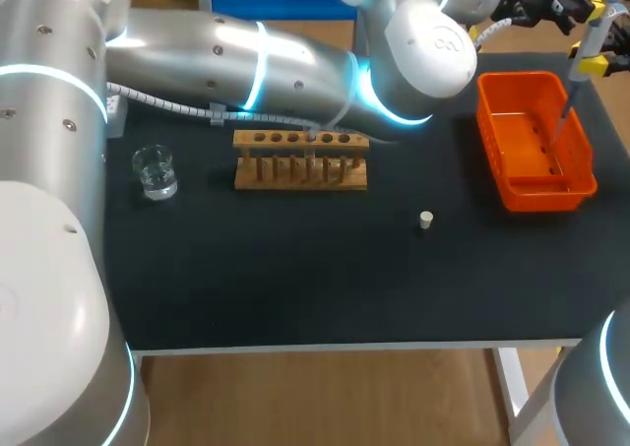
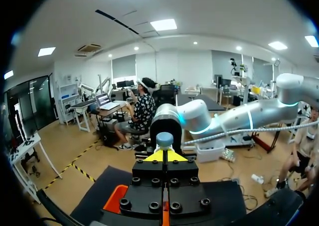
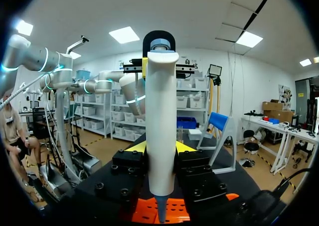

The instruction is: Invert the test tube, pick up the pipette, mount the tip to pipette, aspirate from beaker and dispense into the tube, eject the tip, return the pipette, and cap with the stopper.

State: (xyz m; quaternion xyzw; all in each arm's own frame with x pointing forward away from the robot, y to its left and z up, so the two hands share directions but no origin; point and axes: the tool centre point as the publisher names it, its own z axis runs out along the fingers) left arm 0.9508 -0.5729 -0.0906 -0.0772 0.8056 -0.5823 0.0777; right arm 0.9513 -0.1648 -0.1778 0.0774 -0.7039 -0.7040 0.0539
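Observation:
The white pipette (image 3: 160, 121) stands upright with my right gripper (image 3: 159, 148) shut on its body. In the head view this gripper (image 1: 594, 65) holds the pipette (image 1: 589, 42) above the far right of the table, its thin lower end (image 1: 564, 121) pointing down into the orange bin (image 1: 583, 141). My left gripper (image 2: 164, 155) is shut, and its tips sit right at the pipette's blue-grey top button (image 2: 164, 138). The test tube (image 1: 310, 143) stands in the wooden rack (image 1: 300, 170). The beaker (image 1: 155, 170) of clear liquid is at the left. The white stopper (image 1: 425, 220) lies on the mat.
My left arm (image 1: 295, 67) stretches across the back of the table, over the rack, to the far right. The orange bin (image 3: 172, 210) lies directly beneath the pipette. The black mat (image 1: 295, 269) covers the table out to its front edge.

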